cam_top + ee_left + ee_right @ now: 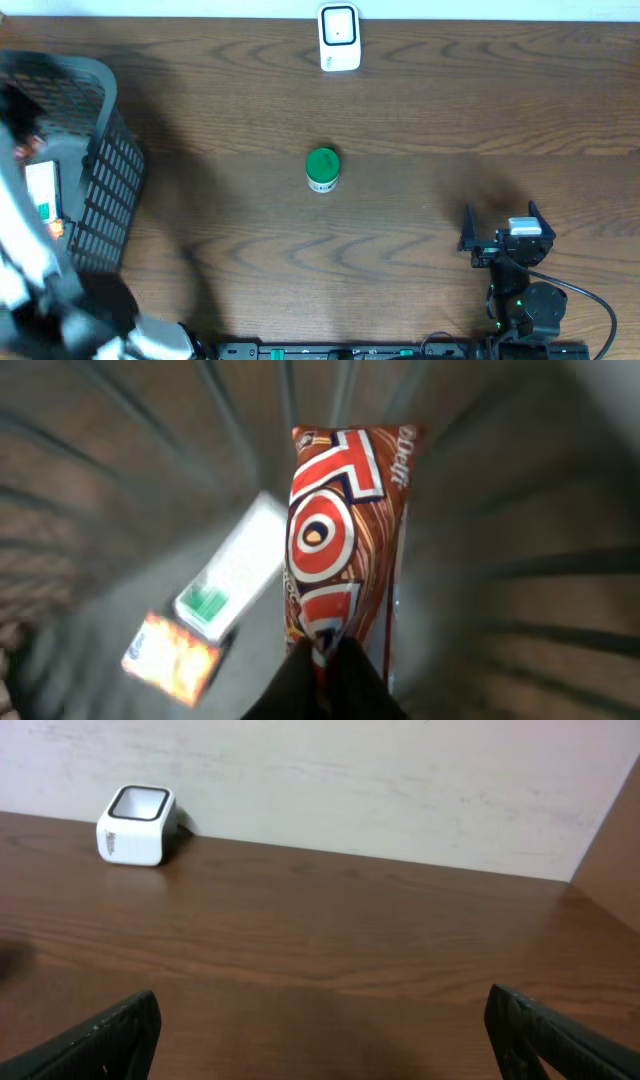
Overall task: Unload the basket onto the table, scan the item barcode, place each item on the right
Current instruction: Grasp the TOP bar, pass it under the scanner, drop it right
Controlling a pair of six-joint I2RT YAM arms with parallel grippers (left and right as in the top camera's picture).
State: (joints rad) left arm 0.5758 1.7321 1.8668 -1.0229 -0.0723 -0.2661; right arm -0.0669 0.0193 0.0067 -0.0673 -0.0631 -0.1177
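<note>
The bench (pixel 420 110) is dark brown wood with a strong grain, and from the right wrist camera I see it run back to a plain pale wall (pixel 400 780). A small white scanner (pixel 339 38) stands at the far edge against that wall, its window ringed in black. A jar with a green lid (pixel 322 169) sits alone near the middle of the bench, well apart from the scanner. At my left a grey mesh basket (pixel 105 190) sits on the bench, with the left arm (pixel 30 270) blurred over it.

Through the left wrist camera I am looking down into the basket. The left jaws are pressed together on the near end of a red and brown snack packet (pixel 345 540), which lies lengthways away from the camera. Beside it on the basket floor lie a white box with a green mark (pixel 225 585) and, touching its near end, a small orange pack (pixel 170 652). I can't make out a barcode on the snack packet.

The right arm (pixel 520 290) rests at the near right of the bench, its right jaws spread wide over bare wood, holding and touching nothing.
</note>
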